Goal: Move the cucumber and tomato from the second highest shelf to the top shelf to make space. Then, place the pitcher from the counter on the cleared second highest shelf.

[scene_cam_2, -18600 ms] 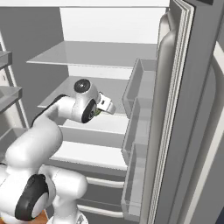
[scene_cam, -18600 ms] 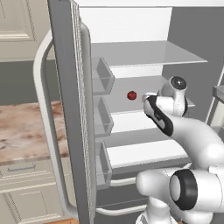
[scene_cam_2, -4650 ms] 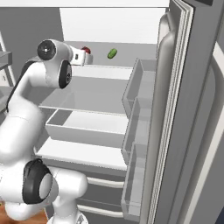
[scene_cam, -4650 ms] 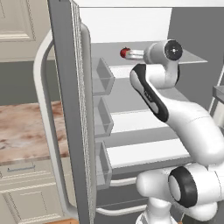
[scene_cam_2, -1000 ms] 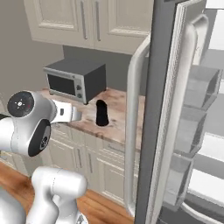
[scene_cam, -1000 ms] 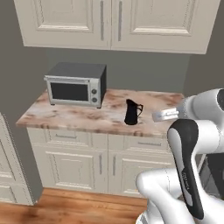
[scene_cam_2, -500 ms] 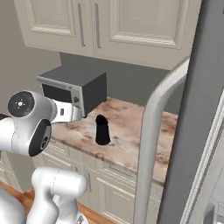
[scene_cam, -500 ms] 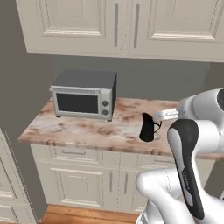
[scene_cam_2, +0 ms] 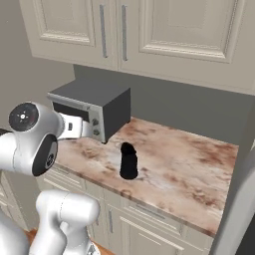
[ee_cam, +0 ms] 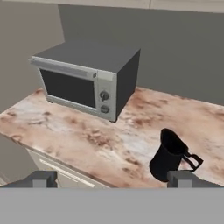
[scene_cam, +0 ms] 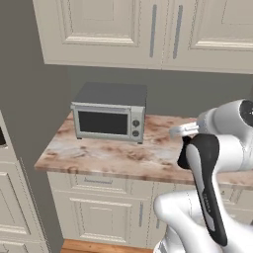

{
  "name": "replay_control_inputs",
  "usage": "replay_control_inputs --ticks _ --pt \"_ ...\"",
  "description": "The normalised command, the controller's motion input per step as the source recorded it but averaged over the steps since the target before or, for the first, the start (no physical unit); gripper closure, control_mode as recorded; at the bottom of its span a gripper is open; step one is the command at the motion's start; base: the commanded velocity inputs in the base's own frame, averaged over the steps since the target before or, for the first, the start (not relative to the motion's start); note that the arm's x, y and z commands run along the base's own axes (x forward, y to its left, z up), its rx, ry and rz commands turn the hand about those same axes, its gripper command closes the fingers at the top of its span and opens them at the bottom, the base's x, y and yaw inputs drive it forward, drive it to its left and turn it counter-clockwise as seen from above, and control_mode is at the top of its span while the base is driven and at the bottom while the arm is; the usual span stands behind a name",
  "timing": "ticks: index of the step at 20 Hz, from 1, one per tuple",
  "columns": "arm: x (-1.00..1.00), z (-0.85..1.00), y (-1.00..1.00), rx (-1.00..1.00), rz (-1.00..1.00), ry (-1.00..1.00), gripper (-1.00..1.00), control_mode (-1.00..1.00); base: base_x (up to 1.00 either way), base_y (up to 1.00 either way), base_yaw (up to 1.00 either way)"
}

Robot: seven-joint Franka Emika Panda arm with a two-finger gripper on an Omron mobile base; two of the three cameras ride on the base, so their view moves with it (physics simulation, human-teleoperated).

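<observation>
The pitcher (scene_cam_2: 128,160) is a matte black jug standing upright on the pinkish-brown marbled counter (scene_cam_2: 189,164), toward its front edge and right of the toaster oven. In the hand view the pitcher (ee_cam: 169,155) sits low and right on the counter (ee_cam: 87,135), its handle pointing right. My gripper (ee_cam: 111,180) is open, empty and short of the jug, its fingertips (ee_cam: 41,178) wide apart. From the right base my gripper (scene_cam_2: 88,128) hovers above the counter's left part, apart from the pitcher. My arm covers most of the jug from the left base. The cucumber, tomato and both shelves are out of view.
A silver and grey toaster oven (scene_cam: 109,114) stands at the back left of the counter (scene_cam: 113,153). Cream wall cabinets (scene_cam_2: 149,30) hang above, cream panelled base cabinets (scene_cam: 94,212) sit below. A grey fridge door edge (scene_cam_2: 238,204) rises at the right.
The whole picture has shifted as the base drove: the counter, toaster oven and pitcher are nearer and larger, and the fridge door has slid mostly out of frame. The gripper stays open.
</observation>
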Motion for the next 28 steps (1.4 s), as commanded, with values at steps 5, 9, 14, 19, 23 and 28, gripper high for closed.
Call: replay_control_inputs --ticks 5,9,14,19,23,28 --pt "0.03 -0.17 -0.11 -0.05 0.00 0.04 -1.00 -1.00 0.00 0.00 0.00" --pt "0.06 -0.20 -0.19 -0.06 0.00 0.00 -1.00 -1.00 0.00 0.00 0.00" --pt "0.15 -0.25 -0.34 -0.05 0.04 0.00 -1.00 -1.00 0.00 0.00 0.00" --pt "0.17 -0.49 -0.69 -0.02 0.17 0.00 -1.00 -1.00 0.00 0.00 0.00" --pt "0.22 -0.59 -0.90 0.00 0.31 0.00 -1.00 -1.00 0.00 0.00 0.00" --pt "0.26 -0.49 -0.54 0.00 0.29 0.00 -1.00 -1.00 0.00 0.00 0.00"
